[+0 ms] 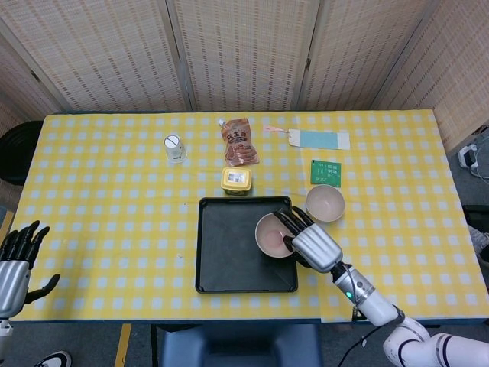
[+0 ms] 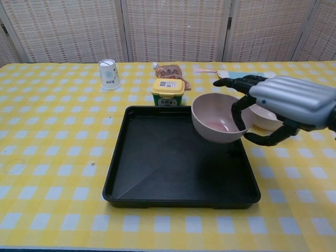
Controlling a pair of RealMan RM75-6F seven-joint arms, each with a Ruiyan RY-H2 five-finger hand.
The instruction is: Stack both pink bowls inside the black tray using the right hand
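Observation:
My right hand (image 1: pixel 313 245) (image 2: pixel 286 105) grips a pink bowl (image 1: pixel 271 235) (image 2: pixel 216 118) by its rim and holds it in the air over the right part of the black tray (image 1: pixel 229 260) (image 2: pixel 157 163). The bowl is tilted slightly. A second pink bowl (image 1: pixel 325 202) (image 2: pixel 262 118) rests on the yellow checked cloth just right of the tray's far corner, largely hidden behind the hand in the chest view. At the table's near left corner, my left hand (image 1: pixel 15 264) hangs off the edge with its fingers spread and nothing in it.
A yellow-lidded tub (image 1: pixel 236 180) (image 2: pixel 168 91) stands just behind the tray. Farther back lie a brown pouch (image 1: pixel 239 142), a white paper cup (image 1: pixel 175 148) (image 2: pixel 108 74), a green card (image 1: pixel 325 172) and a blue-white tag (image 1: pixel 317 138).

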